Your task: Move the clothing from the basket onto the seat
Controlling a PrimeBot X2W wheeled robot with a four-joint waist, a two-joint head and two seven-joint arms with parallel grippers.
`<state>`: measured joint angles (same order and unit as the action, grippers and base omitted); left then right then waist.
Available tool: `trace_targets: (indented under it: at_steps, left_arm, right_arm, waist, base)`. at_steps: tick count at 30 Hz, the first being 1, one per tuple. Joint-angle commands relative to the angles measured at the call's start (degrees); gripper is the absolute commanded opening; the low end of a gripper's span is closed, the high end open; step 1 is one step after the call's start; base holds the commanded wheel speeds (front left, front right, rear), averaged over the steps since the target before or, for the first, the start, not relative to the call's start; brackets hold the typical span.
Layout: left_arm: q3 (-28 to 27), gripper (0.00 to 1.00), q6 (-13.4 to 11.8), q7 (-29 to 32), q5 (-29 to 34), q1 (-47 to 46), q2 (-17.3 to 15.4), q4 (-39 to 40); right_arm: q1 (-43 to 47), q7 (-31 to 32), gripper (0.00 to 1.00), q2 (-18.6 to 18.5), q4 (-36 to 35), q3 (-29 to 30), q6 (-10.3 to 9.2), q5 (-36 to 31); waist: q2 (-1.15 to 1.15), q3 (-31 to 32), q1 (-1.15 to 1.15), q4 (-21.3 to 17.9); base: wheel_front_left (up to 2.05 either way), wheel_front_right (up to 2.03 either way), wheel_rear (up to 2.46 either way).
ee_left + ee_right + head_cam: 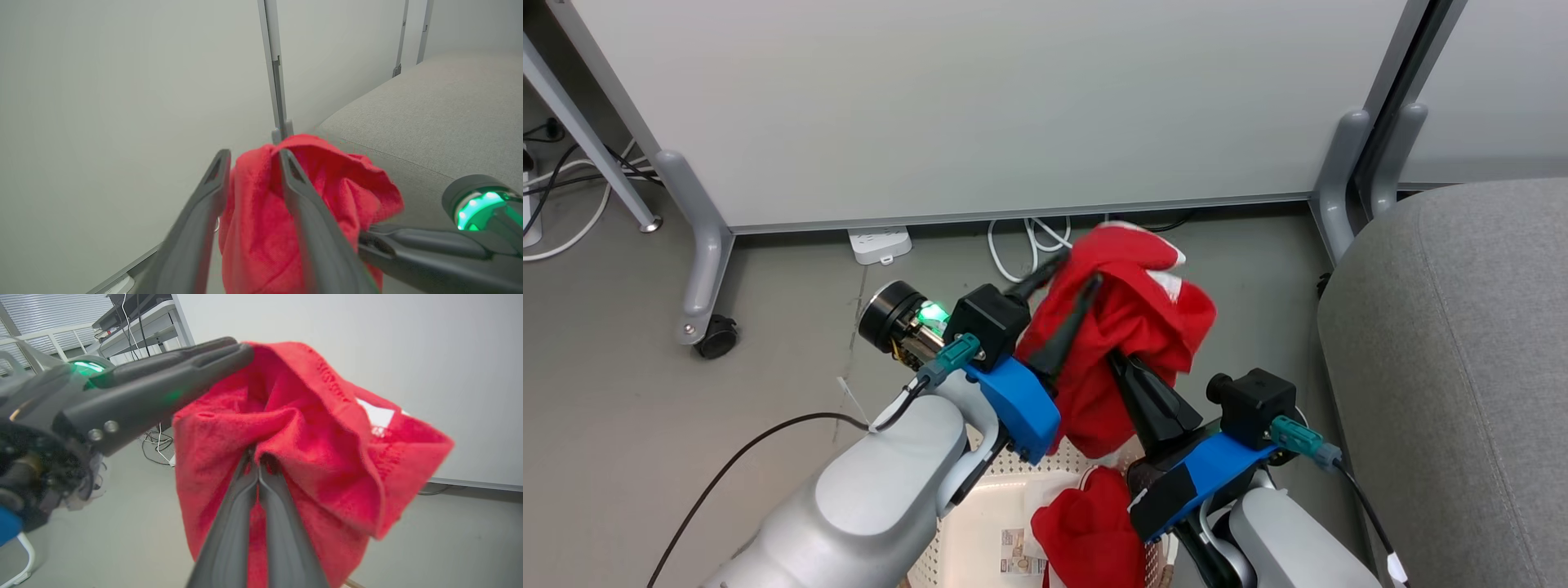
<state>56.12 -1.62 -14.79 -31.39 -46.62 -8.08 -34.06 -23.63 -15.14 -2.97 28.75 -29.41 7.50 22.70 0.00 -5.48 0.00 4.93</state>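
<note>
Filling the right side, the grey seat stands beside the cream basket, which sits near, under both arms. A red garment hangs in the air above the basket's far end, left of the seat and apart from it. A second red garment lies in the basket. The right gripper pinches a fold of the raised garment, fingers pressed together. The left gripper has its fingers apart, with fabric bulging between them.

Bright red clothing (white trim) — grey seat, cream perforated basket.
</note>
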Motion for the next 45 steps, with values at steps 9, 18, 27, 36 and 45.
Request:
trace_targets:
  at_steps: [9,18,27,36,45]
  left_arm:
    - [-0.4,1.00,-0.4,-0.4,0.4,-0.2,-0.3,0.4]
    - [-0.8,1.00,-0.5,-0.4,0.7,-0.6,-0.6,0.4]
    - [-1.0,1.00,-0.7,-0.5,0.8,-0.7,-0.7,0.4]
    - [-1.0,1.00,-0.3,-0.5,1.1,-1.2,-1.5,1.2]
    - [-0.1,1.00,0.2,-0.5,1.6,-1.5,-1.5,1.9]
  right_arm:
    - [0.4,0.0,0.00,0.1,-0.5,0.2,-0.02,-0.5]
    - [0.0,0.0,0.00,0.1,-0.3,1.0,-0.02,-1.2]
    - [-0.8,0.0,0.00,0.1,-0.9,3.9,-0.02,-2.7]
    - [-2.0,0.0,0.00,-0.4,-2.9,9.5,-0.03,-6.3]
    - [-0.4,0.0,0.00,-1.3,-6.5,15.1,-0.02,-8.7]
  waist:
    - [0.00,-0.3,0.00,-0.2]
    - [0.00,-0.9,0.00,-0.8]
    - [0.00,-1.6,0.00,-2.0]
    - [0.00,-4.1,0.00,-6.4]
    - [0.00,-6.8,0.00,-12.4]
  base:
    - [0.00,0.00,0.00]
    - [0.00,0.00,0.00]
    - [0.00,0.00,0.00]
    - [0.00,0.00,0.00]
    - [0.00,0.00,0.00]
